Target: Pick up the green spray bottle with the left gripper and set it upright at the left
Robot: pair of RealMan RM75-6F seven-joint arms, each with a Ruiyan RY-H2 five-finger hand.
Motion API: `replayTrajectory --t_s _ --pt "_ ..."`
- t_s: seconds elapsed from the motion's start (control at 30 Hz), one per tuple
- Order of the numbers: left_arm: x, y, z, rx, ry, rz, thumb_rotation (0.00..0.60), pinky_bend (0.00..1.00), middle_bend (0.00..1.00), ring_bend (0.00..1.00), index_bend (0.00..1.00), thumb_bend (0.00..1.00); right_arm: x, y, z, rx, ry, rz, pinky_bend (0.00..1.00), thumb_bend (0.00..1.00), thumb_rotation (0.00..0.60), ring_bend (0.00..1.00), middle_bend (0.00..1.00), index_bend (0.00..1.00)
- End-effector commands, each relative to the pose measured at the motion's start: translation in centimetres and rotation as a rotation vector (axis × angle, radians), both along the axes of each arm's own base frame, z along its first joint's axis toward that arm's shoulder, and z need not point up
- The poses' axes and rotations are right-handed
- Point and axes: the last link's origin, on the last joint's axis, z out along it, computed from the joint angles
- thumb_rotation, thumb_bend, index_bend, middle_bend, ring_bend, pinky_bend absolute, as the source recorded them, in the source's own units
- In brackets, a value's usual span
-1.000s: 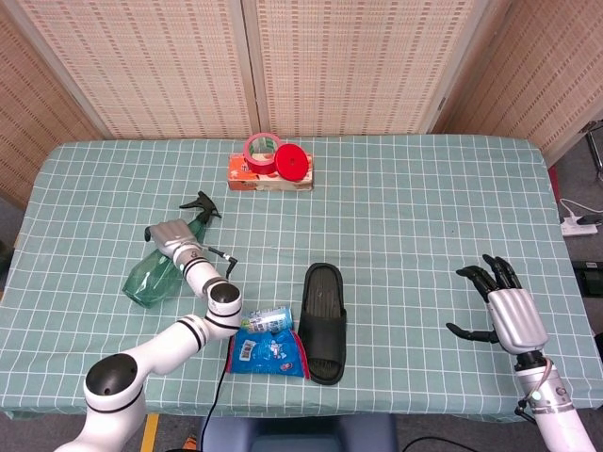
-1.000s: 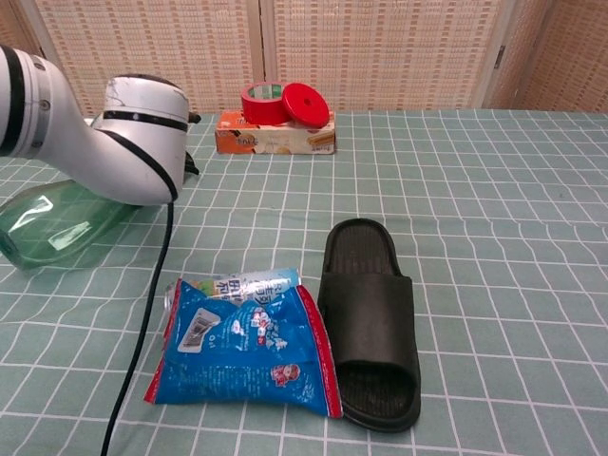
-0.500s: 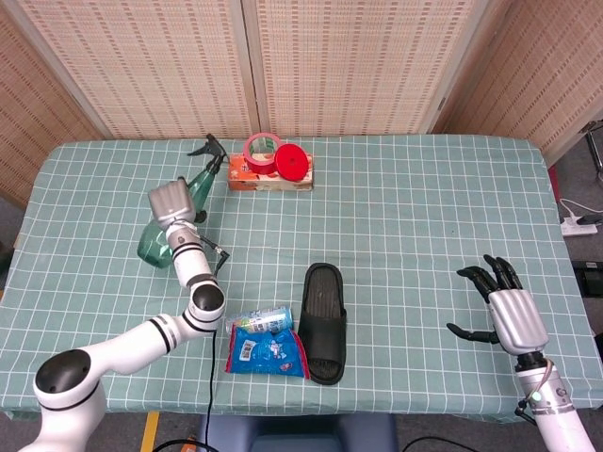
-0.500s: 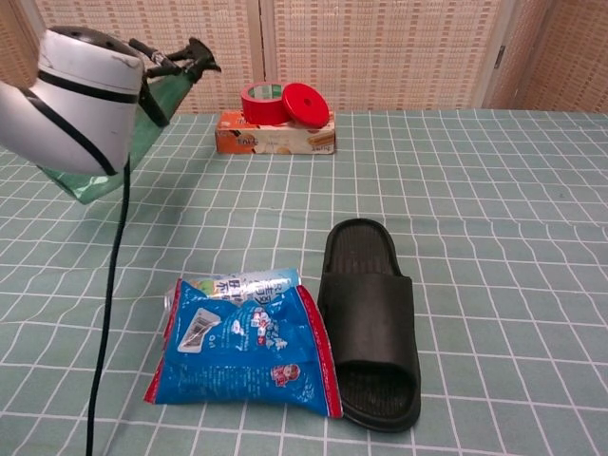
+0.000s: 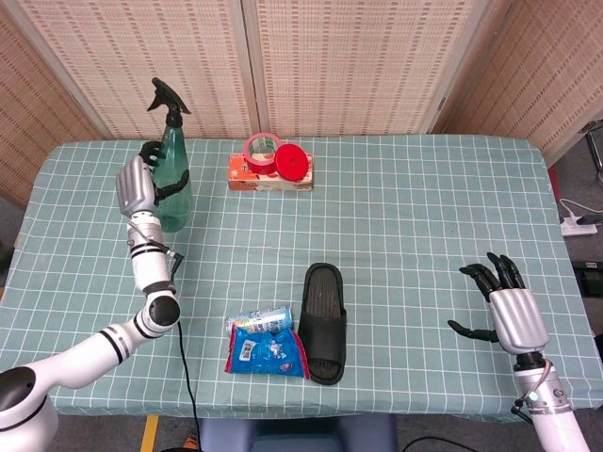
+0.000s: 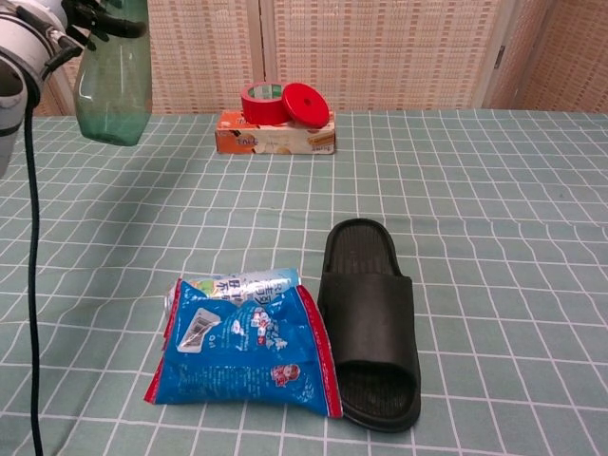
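My left hand [image 5: 138, 185] grips the green spray bottle [image 5: 173, 173] around its body at the far left of the table. The bottle stands upright, black trigger head on top, and is lifted clear above the cloth. In the chest view the bottle [image 6: 113, 80] hangs at the top left, fingers [image 6: 87, 13] wrapped round its body; its base shows well above the table surface. My right hand [image 5: 505, 310] hovers open near the right front edge, fingers spread, holding nothing.
A black slipper [image 5: 325, 320] and a blue snack bag [image 5: 267, 349] with a can [image 5: 259, 317] lie at the front centre. A box [image 5: 271, 176] with red tape roll [image 5: 261, 151] and a red lid [image 5: 293, 162] sits at the back.
The left hand lifted the bottle off the cloth, swung it back, and turned it from lying tilted to upright. The right hand stayed still.
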Motion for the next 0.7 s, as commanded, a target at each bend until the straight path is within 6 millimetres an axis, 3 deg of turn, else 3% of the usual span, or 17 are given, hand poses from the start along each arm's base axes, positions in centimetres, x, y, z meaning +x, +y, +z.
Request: replayTrajectory --t_s 0.03,0.43,0.7 --pt "-2.6 0.2 1.0 0.033 -0.063 -0.076 0.6 0.34 0.71 0.51 0.61 0.32 0.1 -0.1 -0.1 -0.007 0.019 -0.002 0.0 0.0 0.6 0.0 0.2 0.23" --pt "-4.8 2.0 0.1 0.02 -0.22 -0.234 0.6 0.28 0.68 0.47 0.57 0.31 0.4 -0.2 -0.8 -0.039 0.123 -0.034 0.0 0.0 0.6 0.0 0.2 0.23" --pt "-7.0 1.2 0.0 0.02 -0.32 -0.335 0.6 0.25 0.65 0.44 0.54 0.3 0.5 -0.2 -1.1 -0.053 0.213 -0.056 0.0 0.0 0.6 0.0 0.2 0.23"
